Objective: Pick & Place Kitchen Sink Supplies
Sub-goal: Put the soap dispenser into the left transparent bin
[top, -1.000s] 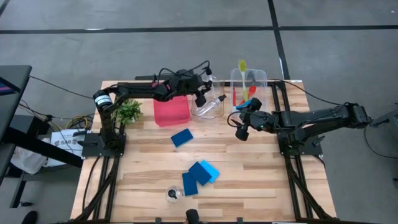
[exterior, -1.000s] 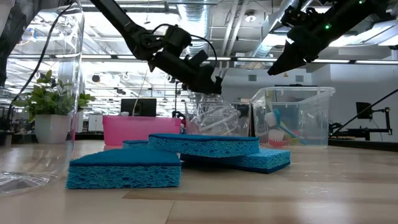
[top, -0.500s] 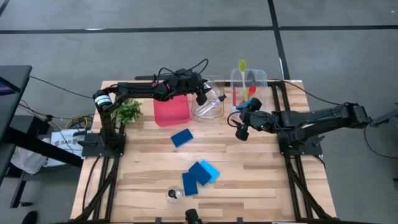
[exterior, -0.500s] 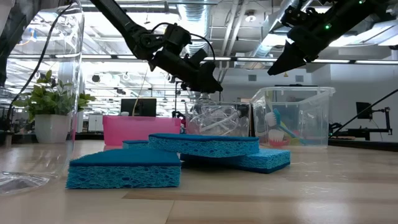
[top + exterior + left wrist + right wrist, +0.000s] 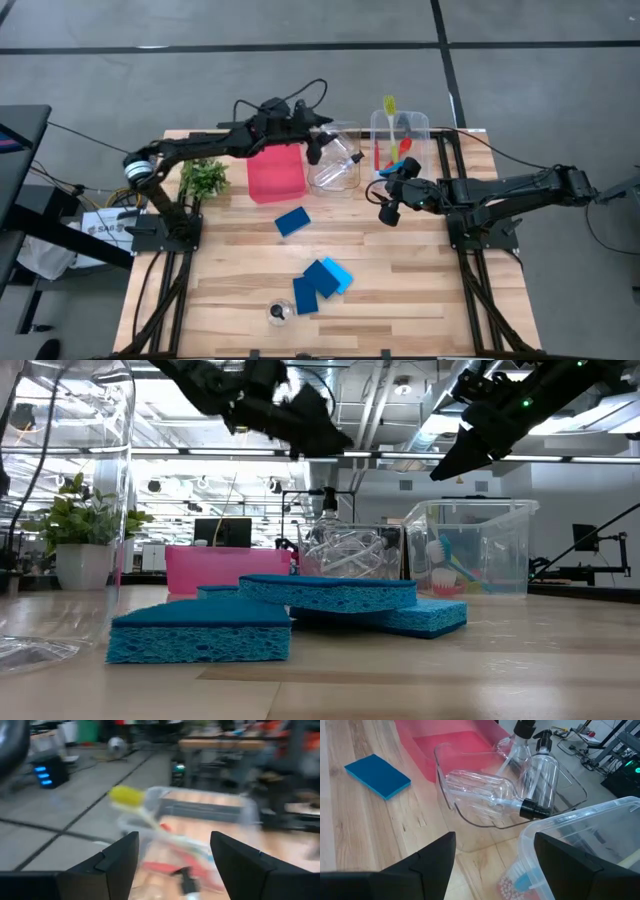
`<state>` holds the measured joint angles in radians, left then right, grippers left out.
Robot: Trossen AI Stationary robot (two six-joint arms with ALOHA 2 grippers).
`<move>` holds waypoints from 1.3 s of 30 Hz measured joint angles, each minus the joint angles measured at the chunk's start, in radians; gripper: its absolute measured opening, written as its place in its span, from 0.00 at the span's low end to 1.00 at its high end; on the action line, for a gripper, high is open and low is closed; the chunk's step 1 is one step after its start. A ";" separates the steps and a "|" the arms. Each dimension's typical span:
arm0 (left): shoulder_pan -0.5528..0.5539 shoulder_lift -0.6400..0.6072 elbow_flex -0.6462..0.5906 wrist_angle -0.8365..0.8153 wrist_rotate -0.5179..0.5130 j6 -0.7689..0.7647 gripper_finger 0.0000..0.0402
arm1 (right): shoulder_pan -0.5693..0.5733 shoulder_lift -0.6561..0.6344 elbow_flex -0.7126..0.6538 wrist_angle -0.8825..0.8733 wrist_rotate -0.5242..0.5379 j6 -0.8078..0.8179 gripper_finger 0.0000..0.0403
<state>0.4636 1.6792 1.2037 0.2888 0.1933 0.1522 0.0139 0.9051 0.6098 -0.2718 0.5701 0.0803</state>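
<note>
clear plastic is where our attention sits: the middle bin (image 5: 335, 172) now holds black-capped bottles (image 5: 540, 780), one lying on its side and others leaning upright against its far wall. a second ago our left gripper (image 5: 318, 148) hung low over that bin with its fingers narrower; since then they have spread wide and the arm has lifted and swung back, so nothing sits between them. we judge that a bottle has just been let go into the bin and this placement is done.

our right gripper (image 5: 389, 212) waits with fingers wide and empty, unchanged, just in front of the brush bin (image 5: 402, 140), where the yellow-green brush (image 5: 389, 106) and the red and blue ones stand.

well below both grippers, toward the table's near edge, one blue sponge (image 5: 292, 221) lies alone and a cluster of sponges (image 5: 321, 282) overlaps further on, with one more bottle (image 5: 279, 312) upright beside them. the red tray (image 5: 275, 178) beside the left gripper looks empty, so we judge the sponges come next.
</note>
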 joint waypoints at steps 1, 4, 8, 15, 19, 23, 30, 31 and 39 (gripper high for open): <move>-0.003 -0.025 0.000 -0.032 0.038 0.000 0.61 | 0.000 0.000 0.000 0.001 0.000 0.000 0.66; -0.017 -0.113 0.000 -0.158 0.165 0.000 0.61 | 0.000 0.000 0.000 0.003 0.000 0.000 0.66; -0.051 -0.233 -0.006 -0.396 0.221 0.000 0.61 | 0.000 0.000 0.000 0.003 0.001 0.000 0.66; -0.158 -0.483 -0.199 -0.513 0.226 -0.072 0.58 | 0.007 0.000 0.000 0.012 0.000 0.000 0.66; -0.238 -0.630 -0.339 -0.493 0.224 -0.152 0.56 | 0.019 0.000 0.000 0.045 -0.001 -0.001 0.66; -0.342 -0.749 -0.482 -0.403 0.225 -0.239 0.55 | 0.033 0.000 0.000 0.100 -0.004 -0.005 0.66; -0.518 -0.862 -0.688 -0.145 0.201 -0.366 0.55 | 0.078 0.032 0.000 0.221 -0.154 0.000 0.66; -0.543 -0.864 -0.710 -0.117 0.181 -0.371 0.55 | 0.089 0.050 0.000 0.246 -0.172 0.000 0.66; -0.745 -0.839 -0.788 -0.067 0.014 -0.368 0.55 | 0.216 0.223 0.000 0.444 -0.204 0.000 0.66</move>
<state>-0.2810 0.8399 0.4158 0.2215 0.2069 -0.2156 0.2302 1.1276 0.6102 0.1723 0.3660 0.0803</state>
